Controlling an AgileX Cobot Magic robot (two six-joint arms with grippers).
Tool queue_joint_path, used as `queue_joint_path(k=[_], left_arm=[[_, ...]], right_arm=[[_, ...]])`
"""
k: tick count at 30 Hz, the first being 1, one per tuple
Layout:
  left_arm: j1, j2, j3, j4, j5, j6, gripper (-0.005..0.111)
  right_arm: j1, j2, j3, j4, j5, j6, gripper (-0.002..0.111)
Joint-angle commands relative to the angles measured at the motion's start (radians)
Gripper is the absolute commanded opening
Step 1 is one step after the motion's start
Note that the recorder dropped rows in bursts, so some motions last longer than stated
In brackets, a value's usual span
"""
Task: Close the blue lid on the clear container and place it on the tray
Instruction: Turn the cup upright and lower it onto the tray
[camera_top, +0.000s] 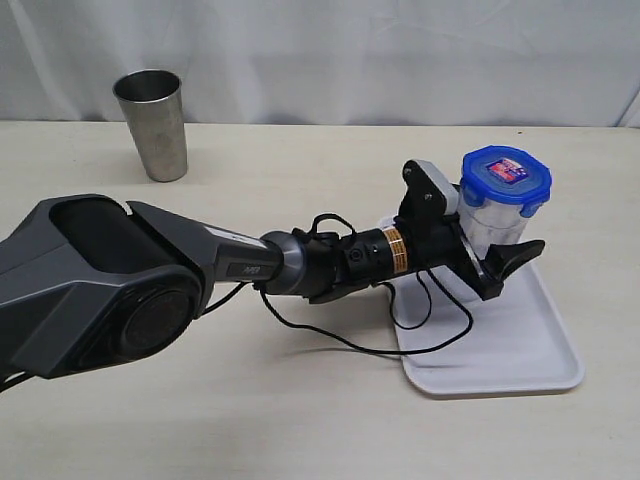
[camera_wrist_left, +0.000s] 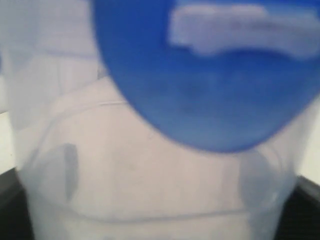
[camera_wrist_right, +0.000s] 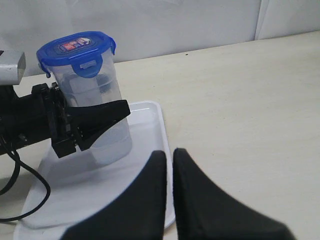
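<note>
– While the left gripper (camera_top: 505, 240) reaches around the clear container (camera_top: 488, 215), does it squeeze it?
– Its fingers sit at both side walls, but pressing or not, I cannot tell. The container stands between them on the tray (camera_top: 520, 340), with the blue lid (camera_top: 507, 172) on top. The right gripper (camera_wrist_right: 170, 152) is well apart, closed and empty.

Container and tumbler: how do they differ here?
The container is clear plastic; the tumbler is grey steel. The container is capped by a blue lid; the tumbler is open-topped. The container stands on the tray; the tumbler on the table. Both are upright.
</note>
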Motion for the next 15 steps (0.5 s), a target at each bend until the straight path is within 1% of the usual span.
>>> queue_joint_path(k=[1, 9, 13, 15], left_arm=[[0.015, -0.008, -0.006, 0.019, 0.005, -0.007, 0.085], [0.040, -0.008, -0.006, 0.150, 0.011, -0.064, 0.085], [0.057, -0.017, -0.004, 0.193, 0.058, -0.077, 0.085], [0.070, -0.023, -0.004, 0.237, 0.087, -0.131, 0.085]], right_arm=[[-0.001, -0.005, 0.002, 0.000, -0.004, 0.001, 0.005], [-0.001, -0.005, 0.002, 0.000, -0.004, 0.001, 0.005], [-0.001, -0.005, 0.002, 0.000, -0.004, 0.001, 0.005], [-0.001, -0.005, 0.002, 0.000, -0.004, 0.001, 0.005]])
